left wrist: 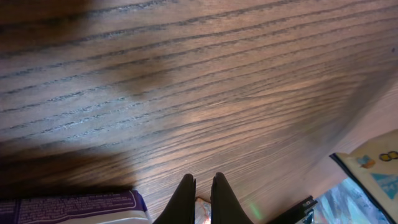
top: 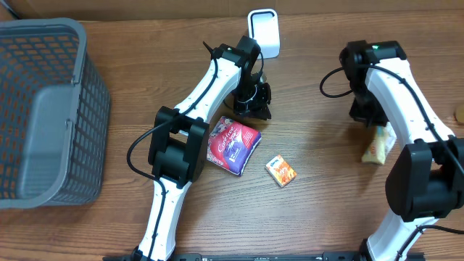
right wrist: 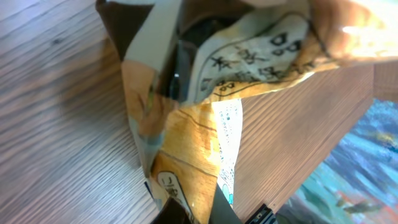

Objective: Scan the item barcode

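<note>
From overhead, the packet (top: 378, 145) is a tan and yellow wrapper at the right side of the counter (top: 326, 181). The right hand (top: 368, 123) is closed on its upper end. Whether its lower end touches the wood I cannot tell. The white scanner (top: 264, 32) stands at the far edge, well apart from the packet. The left hand (top: 251, 101) sits just in front of the scanner, between it and a purple pouch (top: 233, 145). A small orange box (top: 280, 171) lies near the pouch, and a grey basket (top: 87, 130) is at the far left.

From the left wrist, the left hand (left wrist: 203, 186) is closed, with its dark fingers together over bare counter (left wrist: 186, 93). An edge of the pouch (left wrist: 68, 205) shows at the lower left.

From the right wrist, the packet (right wrist: 186, 137) fills the frame. It is crumpled, orange-tan with dark printed characters and a white strip. The right hand (right wrist: 202, 211) pinches it at the bottom, above the counter (right wrist: 56, 124).
</note>
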`<state>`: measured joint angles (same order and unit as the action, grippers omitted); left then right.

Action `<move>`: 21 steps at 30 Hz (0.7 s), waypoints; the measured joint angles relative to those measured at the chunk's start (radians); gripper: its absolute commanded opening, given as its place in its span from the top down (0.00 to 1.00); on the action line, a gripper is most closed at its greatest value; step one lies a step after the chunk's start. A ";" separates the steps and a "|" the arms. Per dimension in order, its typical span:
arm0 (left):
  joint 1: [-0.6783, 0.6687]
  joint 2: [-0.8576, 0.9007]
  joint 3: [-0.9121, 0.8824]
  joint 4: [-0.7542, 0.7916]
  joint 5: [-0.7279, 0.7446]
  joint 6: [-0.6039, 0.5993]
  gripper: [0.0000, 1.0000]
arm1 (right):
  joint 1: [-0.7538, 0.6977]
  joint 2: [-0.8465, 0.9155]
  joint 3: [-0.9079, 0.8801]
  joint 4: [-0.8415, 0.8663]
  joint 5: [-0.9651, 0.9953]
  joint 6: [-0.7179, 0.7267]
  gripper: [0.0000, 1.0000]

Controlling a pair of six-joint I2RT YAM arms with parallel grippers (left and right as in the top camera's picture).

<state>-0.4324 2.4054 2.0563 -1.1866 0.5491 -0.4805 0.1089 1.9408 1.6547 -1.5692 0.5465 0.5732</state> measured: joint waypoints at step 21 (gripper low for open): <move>-0.013 0.000 0.000 -0.014 -0.005 0.001 0.94 | 0.045 0.142 -0.070 0.124 -0.095 0.042 0.81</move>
<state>-0.4458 2.4054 2.0563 -1.2007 0.5442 -0.4797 0.1535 2.0823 1.5845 -1.4448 0.4519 0.6151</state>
